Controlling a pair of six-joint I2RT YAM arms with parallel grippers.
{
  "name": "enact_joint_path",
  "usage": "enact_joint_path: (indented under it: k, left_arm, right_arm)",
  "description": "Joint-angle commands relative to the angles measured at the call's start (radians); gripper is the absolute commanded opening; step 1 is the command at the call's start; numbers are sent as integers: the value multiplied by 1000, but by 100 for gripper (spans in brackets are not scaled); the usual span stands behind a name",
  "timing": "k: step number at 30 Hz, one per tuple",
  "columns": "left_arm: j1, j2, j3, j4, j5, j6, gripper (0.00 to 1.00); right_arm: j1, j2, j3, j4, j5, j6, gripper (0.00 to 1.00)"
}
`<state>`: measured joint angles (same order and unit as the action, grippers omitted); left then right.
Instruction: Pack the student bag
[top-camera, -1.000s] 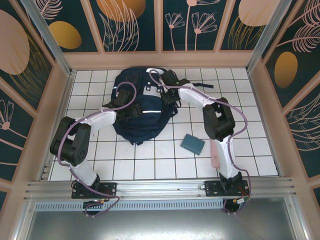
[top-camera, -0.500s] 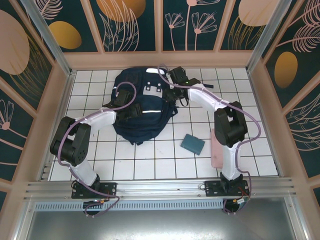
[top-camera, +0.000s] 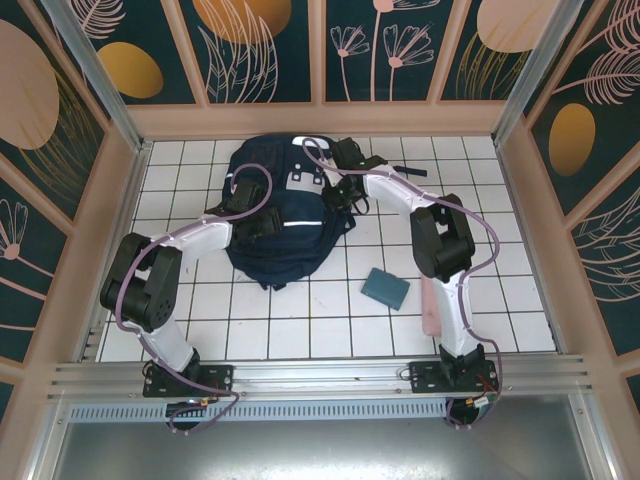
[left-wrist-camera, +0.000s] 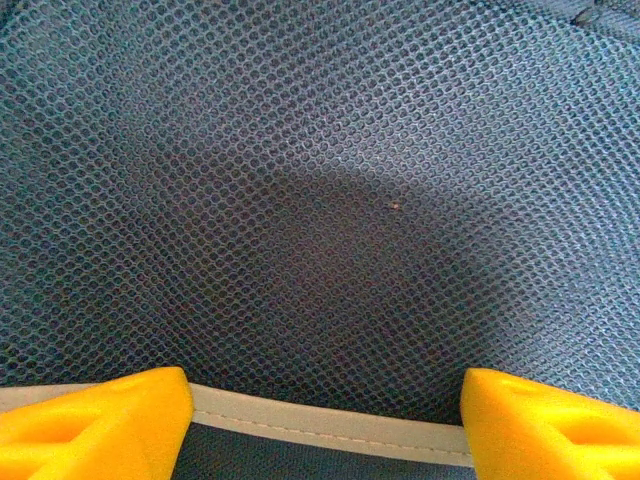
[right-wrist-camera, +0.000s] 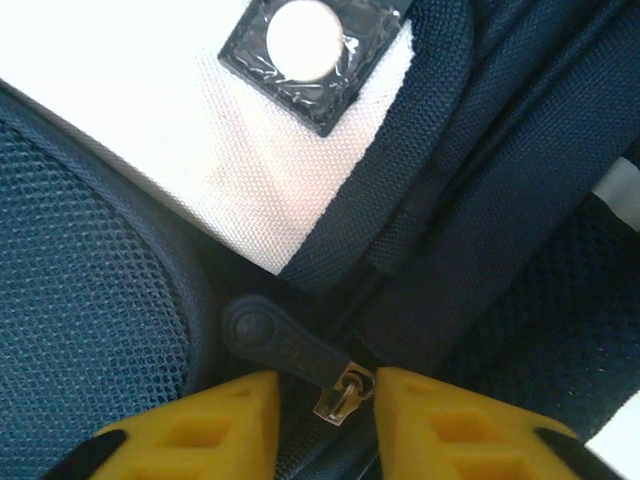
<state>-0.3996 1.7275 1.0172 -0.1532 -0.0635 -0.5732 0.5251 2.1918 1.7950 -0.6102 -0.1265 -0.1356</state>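
**Both end effectors down on the student bag**

Found towards the far side of the white-tiled bench (top-camera: 330, 320), a little left of centre: the student bag (top-camera: 290, 255), lying flat, dark navy with thin white stripes and white patches near its far end.

Stretched in from the near left, over the bag's left half: the left end effector (left-wrist-camera: 322, 392). Spread wide, yellow fingers (left-wrist-camera: 100, 420) at opposite edges of the wrist view, with blue mesh fabric (left-wrist-camera: 320, 200) close ahead and a pale grey trim band (left-wrist-camera: 330, 425) running across between them. Released, with nothing clasped between the fingers.

Arched in from the right to the bag's far right edge: the right end effector (right-wrist-camera: 325, 385). Set to a slim gap. Sitting in that gap: the metal link of a zip pull (right-wrist-camera: 345, 392), with its dark rubber tab (right-wrist-camera: 275, 340) angled up and left, just over the finger at the left of the wrist view. Appears to touch the other finger with the metal link; cannot tell whether pinched or merely flanked. Just beyond: a white fabric patch (right-wrist-camera: 200, 150) bearing a black square with a round white stud (right-wrist-camera: 310, 40), beside navy binding and mesh.

Lying on the bench near and right of the bag, apart from it: a flat teal item (top-camera: 385, 287). Further right, beside the right arm's lower link: a pale pink object (top-camera: 431, 310), partly hidden.
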Motion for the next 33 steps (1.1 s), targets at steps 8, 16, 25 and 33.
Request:
enact_joint_path:
  k: [8, 16, 25, 33]
  left_arm:
    - [13, 69, -17, -87, -25, -2, 73]
    - [13, 71, -35, -98, -41, 22, 73]
    - [13, 76, -39, -100, -56, 24, 73]
    - [13, 72, -29, -98, -38, 28, 72]
  right_arm:
    - [12, 51, 41, 26, 133, -98, 57]
    - [-29, -8, -6, 172, 196, 62, 52]
    - [-117, -219, -256, 351, 339, 341, 47]
    - [-101, -219, -236, 302, 4, 263, 48]
